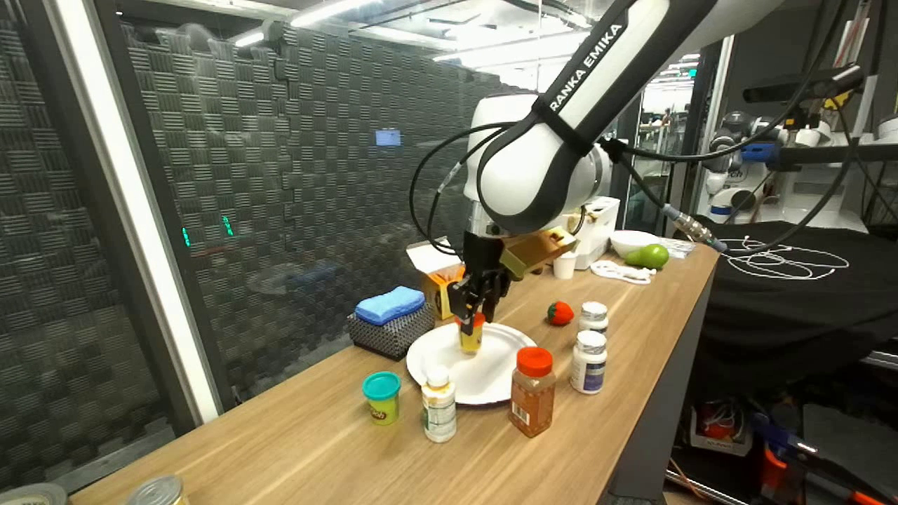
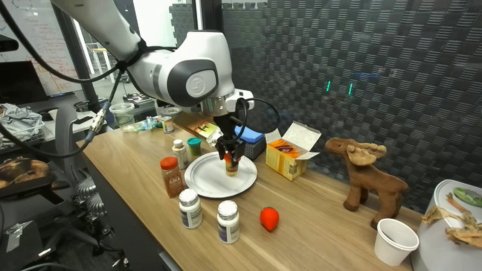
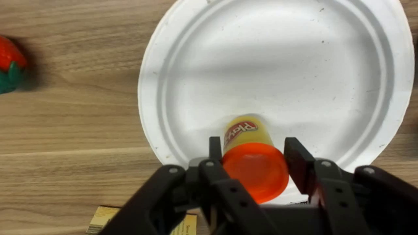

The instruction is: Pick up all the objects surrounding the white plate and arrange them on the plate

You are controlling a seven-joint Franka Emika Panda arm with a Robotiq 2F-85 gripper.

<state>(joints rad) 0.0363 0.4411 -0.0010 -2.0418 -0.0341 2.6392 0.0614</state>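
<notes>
Hand [image 3: 254, 154] pinches the red-lidded tub [image 3: 253, 159]; whether its base touches the plate [image 3: 277, 78] is hard to make out

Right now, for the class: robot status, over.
Black two-finger gripper closed on orange-lidded yellow cylindrical tub. It's over round white plate, contact unclear. Nothing visibly blocking.

In an exterior view, white bottle [image 1: 593, 319] partly hidden, 2 cans [image 1: 158, 491] cropped
</notes>
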